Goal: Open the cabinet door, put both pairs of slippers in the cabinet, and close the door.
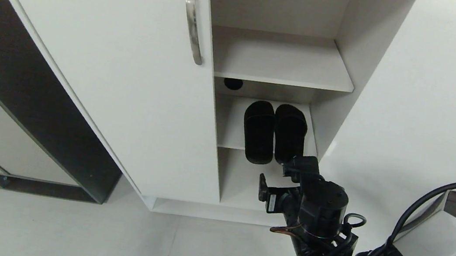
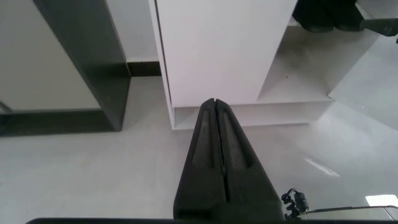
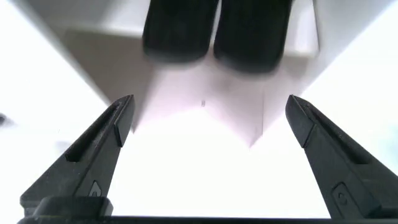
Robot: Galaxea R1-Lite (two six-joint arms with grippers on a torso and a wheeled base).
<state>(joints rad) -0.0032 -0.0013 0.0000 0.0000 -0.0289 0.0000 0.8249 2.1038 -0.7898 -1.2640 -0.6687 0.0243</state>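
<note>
A pair of black slippers (image 1: 273, 132) lies side by side on the middle shelf (image 1: 229, 119) of the white cabinet, heels sticking out over the shelf's front edge. The right compartment stands uncovered beside the closed left door (image 1: 100, 62) with its metal handle (image 1: 193, 24). My right gripper (image 1: 279, 176) hangs open just below and in front of the slippers, holding nothing; in the right wrist view the slippers (image 3: 217, 31) lie beyond its spread fingers (image 3: 93, 149). My left gripper (image 2: 214, 109) is shut and empty, low over the floor in front of the cabinet base (image 2: 249, 115).
An upper shelf (image 1: 281, 60) and the bottom compartment (image 1: 247, 183) hold nothing. A round hole (image 1: 233, 83) shows in the back panel. A dark panel (image 1: 30, 89) stands left of the cabinet. Grey floor (image 1: 64, 230) spreads in front.
</note>
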